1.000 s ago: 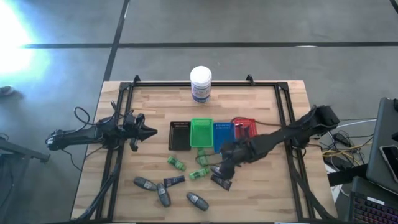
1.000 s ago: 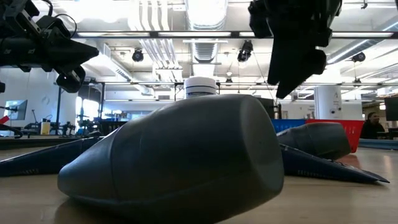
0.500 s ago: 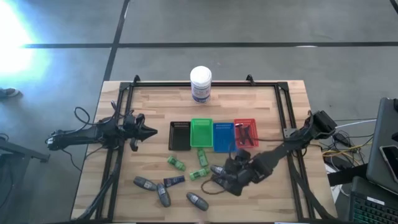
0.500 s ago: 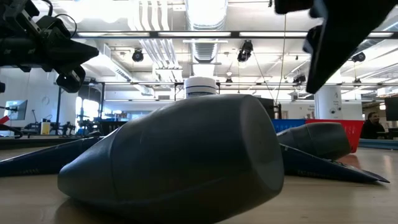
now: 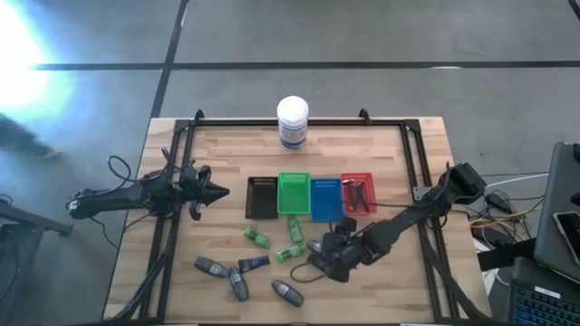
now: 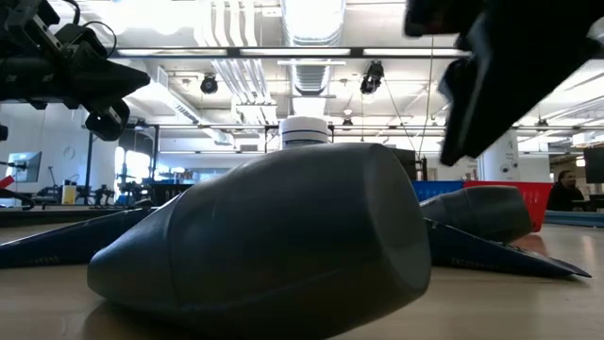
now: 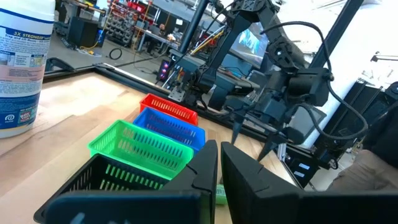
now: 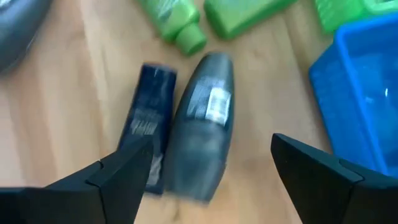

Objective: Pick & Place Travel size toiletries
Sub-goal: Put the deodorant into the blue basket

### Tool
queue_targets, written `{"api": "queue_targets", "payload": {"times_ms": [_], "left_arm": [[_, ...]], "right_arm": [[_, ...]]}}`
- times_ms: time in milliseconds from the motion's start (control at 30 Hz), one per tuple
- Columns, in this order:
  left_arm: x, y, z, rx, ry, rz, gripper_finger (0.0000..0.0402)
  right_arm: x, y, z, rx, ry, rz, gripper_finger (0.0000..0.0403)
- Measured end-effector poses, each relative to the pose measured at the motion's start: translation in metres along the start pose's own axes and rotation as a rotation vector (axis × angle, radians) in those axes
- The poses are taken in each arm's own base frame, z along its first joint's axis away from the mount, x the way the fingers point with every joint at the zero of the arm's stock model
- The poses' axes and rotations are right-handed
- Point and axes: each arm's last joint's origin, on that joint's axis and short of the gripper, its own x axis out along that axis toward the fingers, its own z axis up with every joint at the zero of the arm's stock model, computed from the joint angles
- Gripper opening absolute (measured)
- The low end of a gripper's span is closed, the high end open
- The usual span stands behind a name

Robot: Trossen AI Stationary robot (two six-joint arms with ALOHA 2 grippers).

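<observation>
Right hand hangs low over the near middle of the counter, fingers spread wide with nothing between them. Wrist view: a grey oval mini bottle lies on the wood directly under the gap, and a dark navy tube lies alongside it, touching or nearly so. Beyond these two sit green packets, and the corner of the blue tray is off to one side.

Overhead: more green packets are scattered just in front of the tray row; three grey bottles and another navy tube lie nearer the front edge, towards the left. Black tray, green tray, blue tray and red tray stand side by side at mid counter. White jar stands upright at the far edge.

Left hand waits above the left side of the counter, well apart from the items, fingers pressed together, holding nothing.
</observation>
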Motion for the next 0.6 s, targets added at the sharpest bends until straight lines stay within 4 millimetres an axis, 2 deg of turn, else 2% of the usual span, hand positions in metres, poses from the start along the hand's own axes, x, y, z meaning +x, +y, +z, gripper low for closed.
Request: {"api": "queue_targets", "payload": {"times_ms": [167,400,600], "left_arm": [[0.000,0.000,0.000,0.000,0.000,0.000,0.0026],[0.000,0.000,0.000,0.000,0.001,0.000,0.0026],[0.000,0.000,0.000,0.000,0.004,0.002,0.0026]], "right_arm": [[0.023,-0.002,0.002,-0.015,0.007,-0.008,0.0332],[0.042,0.005,0.002,-0.031,0.050,-0.011,0.0340],[0.049,0.010,0.002,0.027,0.029,-0.002,0.0332]]}}
